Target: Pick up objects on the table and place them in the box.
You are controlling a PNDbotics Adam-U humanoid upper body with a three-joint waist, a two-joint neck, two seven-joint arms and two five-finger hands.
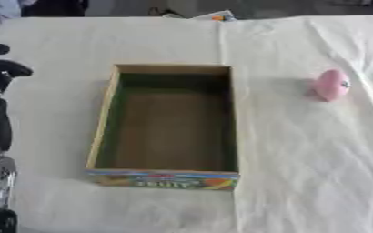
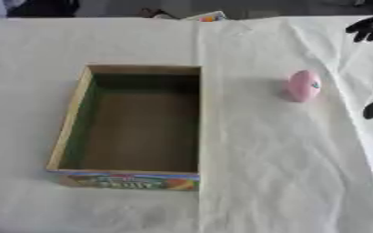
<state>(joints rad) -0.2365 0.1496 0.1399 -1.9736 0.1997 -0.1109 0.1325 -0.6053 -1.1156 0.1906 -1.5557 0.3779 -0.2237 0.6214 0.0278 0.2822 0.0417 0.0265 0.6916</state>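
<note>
The box [image 1: 167, 177] sits nearest, its colourful printed front wall toward the camera, open at the top, with only its brown floor showing inside. It stands on a table under a white cloth [image 1: 301, 173]. The left hand [image 1: 0, 73] shows at the left edge beside the box, touching nothing; whether its fingers are curled I cannot tell. To the box's right, well apart, lies a pink rounded object [image 2: 304, 85]. Farther back at the right edge, the right hand [image 2: 369, 27] hangs above the cloth with fingers spread, holding nothing.
</note>
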